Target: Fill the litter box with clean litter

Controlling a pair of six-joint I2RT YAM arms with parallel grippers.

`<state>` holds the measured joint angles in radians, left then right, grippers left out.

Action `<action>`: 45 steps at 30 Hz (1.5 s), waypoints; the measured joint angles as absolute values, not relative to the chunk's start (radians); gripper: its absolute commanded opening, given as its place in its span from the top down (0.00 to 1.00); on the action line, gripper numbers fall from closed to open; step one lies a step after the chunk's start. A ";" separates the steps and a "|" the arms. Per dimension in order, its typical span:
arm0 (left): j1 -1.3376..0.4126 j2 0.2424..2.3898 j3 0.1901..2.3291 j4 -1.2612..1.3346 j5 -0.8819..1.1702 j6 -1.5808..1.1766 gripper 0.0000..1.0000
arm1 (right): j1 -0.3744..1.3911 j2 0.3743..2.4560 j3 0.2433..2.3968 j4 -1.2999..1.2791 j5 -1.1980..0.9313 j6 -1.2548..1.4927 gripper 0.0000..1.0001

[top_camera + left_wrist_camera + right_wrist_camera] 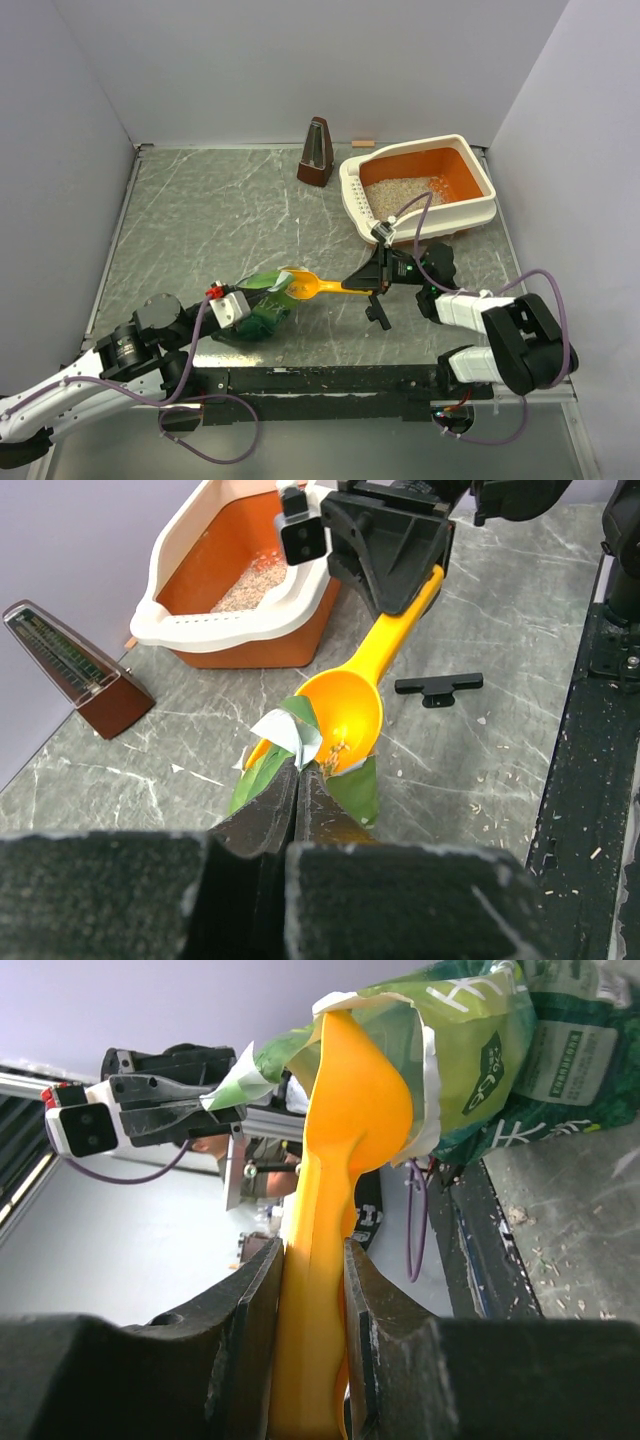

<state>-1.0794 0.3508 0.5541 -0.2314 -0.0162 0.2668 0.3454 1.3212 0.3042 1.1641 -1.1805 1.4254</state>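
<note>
The litter box (470,205), cream outside and orange inside, stands at the back right with a patch of pale clean litter (400,190) on its floor. It also shows in the left wrist view (200,630). Near the front lies the crinkly green bag (262,308). My left gripper (298,767) is shut on the torn edge of the bag's mouth. My right gripper (315,1260) is shut on the handle of an orange scoop (350,1110). The bowl of the scoop (350,712) sits in the bag's mouth with a few granules in it.
A brown metronome (318,152) stands at the back, left of the box, with a small wooden block (362,143) by the wall. A black T-shaped piece (377,315) lies under my right gripper. Stray granules dot the grey table (200,220). Walls enclose three sides.
</note>
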 measured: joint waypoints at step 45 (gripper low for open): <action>-1.045 0.237 0.476 -0.123 -0.134 0.268 0.99 | 0.180 0.694 0.157 0.705 -0.791 1.559 1.00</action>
